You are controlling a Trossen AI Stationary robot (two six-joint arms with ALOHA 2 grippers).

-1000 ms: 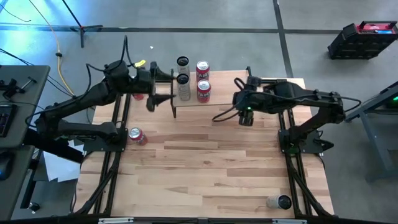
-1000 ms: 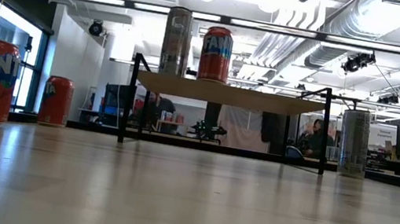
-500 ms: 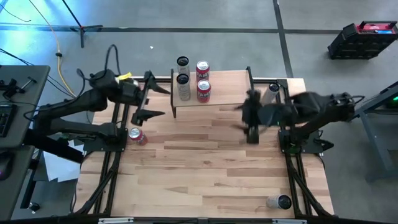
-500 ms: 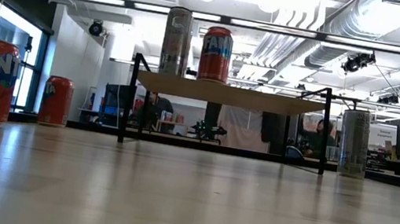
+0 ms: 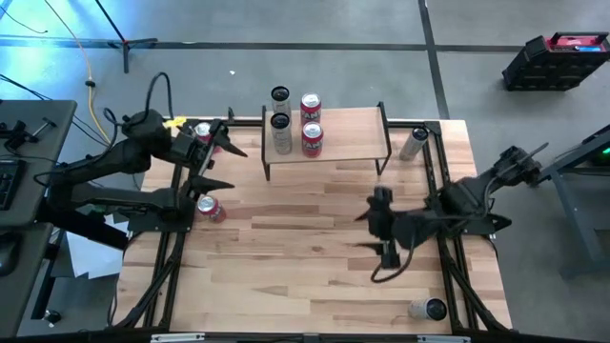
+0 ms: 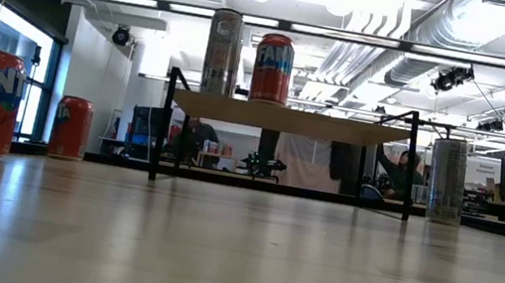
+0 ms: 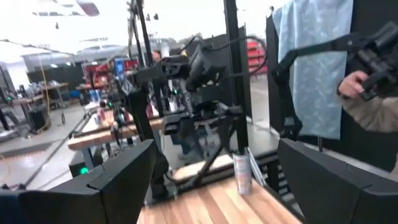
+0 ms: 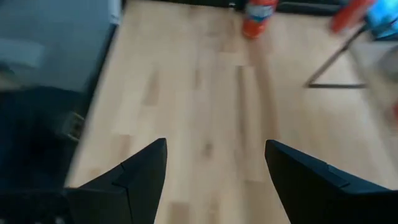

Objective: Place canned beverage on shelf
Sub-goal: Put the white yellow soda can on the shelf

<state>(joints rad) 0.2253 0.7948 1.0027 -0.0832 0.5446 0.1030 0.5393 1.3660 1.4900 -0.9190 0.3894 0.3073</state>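
Your shelf (image 5: 338, 133) already carries four cans at its left end. Both grippers are empty, jaws apart: left gripper (image 5: 212, 157) beside two red cans (near its table edge), right gripper (image 5: 383, 232) mid-table. Choose one can, approach squarely.

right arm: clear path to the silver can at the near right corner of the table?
Probably yes. The right gripper is open and empty over bare table, and nothing stands between it and the silver can, which stands upright by the table's edge.
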